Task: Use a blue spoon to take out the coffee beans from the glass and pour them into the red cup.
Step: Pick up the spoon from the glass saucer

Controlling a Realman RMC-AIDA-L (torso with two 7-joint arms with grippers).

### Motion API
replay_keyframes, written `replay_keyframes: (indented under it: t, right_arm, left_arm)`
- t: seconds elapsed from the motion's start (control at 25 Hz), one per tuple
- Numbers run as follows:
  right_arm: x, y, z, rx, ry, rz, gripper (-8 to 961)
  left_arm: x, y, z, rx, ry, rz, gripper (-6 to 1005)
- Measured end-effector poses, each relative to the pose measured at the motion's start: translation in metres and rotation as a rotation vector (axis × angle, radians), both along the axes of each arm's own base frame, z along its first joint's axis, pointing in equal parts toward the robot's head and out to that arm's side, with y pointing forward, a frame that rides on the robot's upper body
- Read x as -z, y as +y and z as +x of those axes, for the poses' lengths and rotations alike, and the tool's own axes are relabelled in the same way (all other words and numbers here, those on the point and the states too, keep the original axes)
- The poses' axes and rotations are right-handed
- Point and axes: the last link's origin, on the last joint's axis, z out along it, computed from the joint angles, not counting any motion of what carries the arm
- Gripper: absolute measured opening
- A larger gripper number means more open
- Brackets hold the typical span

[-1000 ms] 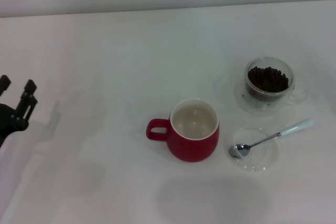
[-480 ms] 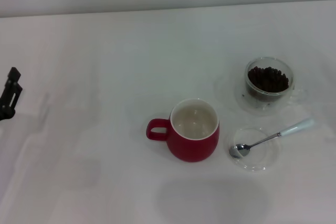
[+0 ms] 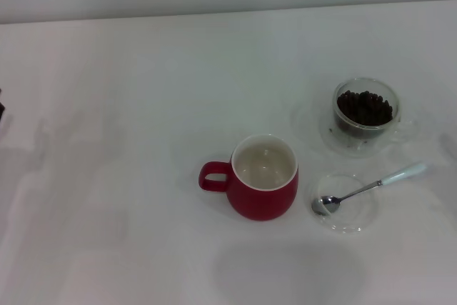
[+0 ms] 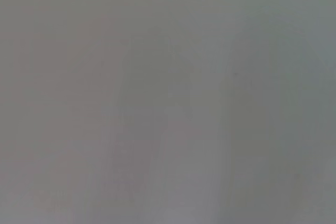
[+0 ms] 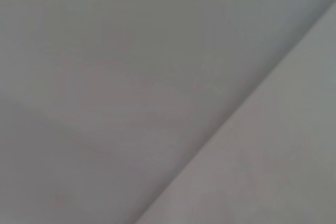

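1. The red cup stands upright on the white tabletop, just below the middle of the head view, its loop handle pointing toward the left of the frame and its white inside showing bare.
2. The glass stands in the upper right of the frame, well apart from the cup, and the coffee beans fill its inner bowl in a dark heap.
3. A flat clear dish lies in the lower right, just beside the cup and below the glass.
4. The blue spoon rests across that dish, its shiny bowl on the dish near the cup and its pale handle reaching up and to the right past the dish's rim onto the tabletop.
5. A dark sliver at the far left edge of the frame is too small to identify.
6. Neither the left tool nor the right tool shows in any view, so whether either is released or clenched cannot be told.
7. Both wrist views show only a plain pale surface, with soft shadows in the left one and a diagonal edge in the right one.
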Motion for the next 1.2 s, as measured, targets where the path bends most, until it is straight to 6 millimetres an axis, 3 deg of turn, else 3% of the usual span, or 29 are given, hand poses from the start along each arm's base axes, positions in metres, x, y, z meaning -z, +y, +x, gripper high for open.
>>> replay_keyframes:
  t: [0.44, 1.2]
  right_arm:
    - [0.036, -0.007, -0.011, -0.005, 0.038, -0.082, 871]
    - [0.059, -0.012, -0.023, -0.020, 0.102, -0.140, 871]
  left_arm:
    - [-0.001, 0.008, -0.001, -0.028, -0.001, 0.002, 567]
    - [0.001, 0.021, 0.005, -0.021, 0.007, -0.013, 567]
